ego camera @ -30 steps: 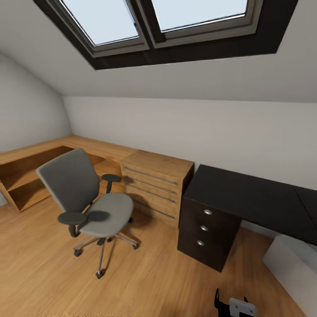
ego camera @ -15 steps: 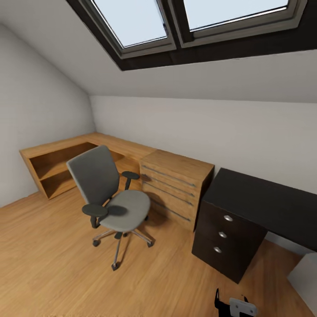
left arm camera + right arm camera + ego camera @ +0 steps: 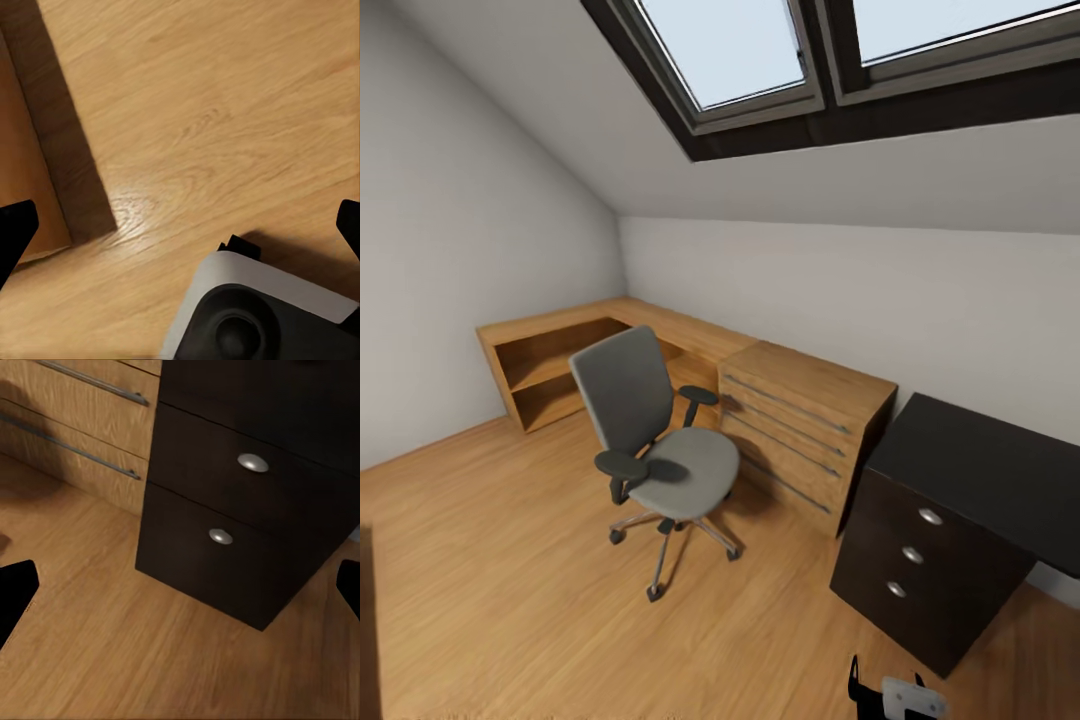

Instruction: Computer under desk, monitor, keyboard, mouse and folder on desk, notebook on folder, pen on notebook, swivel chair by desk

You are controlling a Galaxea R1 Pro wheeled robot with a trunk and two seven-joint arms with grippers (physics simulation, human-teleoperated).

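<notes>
The swivel chair (image 3: 660, 455) stands beside the light-wood drawer chest (image 3: 805, 425).

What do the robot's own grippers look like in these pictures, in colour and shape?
In each wrist view, the left gripper and the right gripper show two plain black fingertips at the picture's edges, wedge-shaped and unmarked. The head view shows a black bracket with a light grey plate at its lower edge. No cables are visible.

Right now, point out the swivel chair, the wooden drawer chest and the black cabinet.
swivel chair (image 3: 685, 472), head view, on the seat.
drawer chest (image 3: 800, 440), head view, on its front.
black cabinet (image 3: 225, 536), right wrist view, on a drawer front.
</notes>
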